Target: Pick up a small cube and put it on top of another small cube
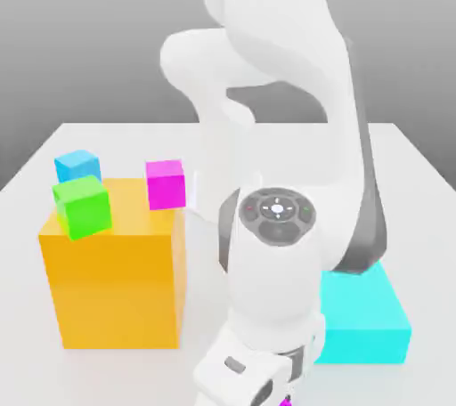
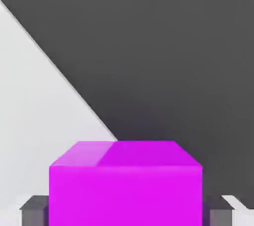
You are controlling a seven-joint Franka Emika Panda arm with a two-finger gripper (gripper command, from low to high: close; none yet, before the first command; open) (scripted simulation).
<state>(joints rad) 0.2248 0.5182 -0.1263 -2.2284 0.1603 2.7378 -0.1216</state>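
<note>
Gripper fingers [image 2: 222, 216] closed on a small glossy magenta cube [image 2: 125, 195], at six o'clock in both views; the grasp seems made (the other magenta cube [image 1: 166, 185] sits near nine o'clock), so lifting comes next.

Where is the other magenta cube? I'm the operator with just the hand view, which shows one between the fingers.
Observer: The other magenta cube is at the orange block's top, toward the exterior view's right.
Operator: Anything near it that I could knock?
Observer: Yes, a green cube, toward the exterior view's left.
Operator: And on the arm's other side?
Observer: A cyan block, lower than the orange one and partly hidden behind the arm.
</note>
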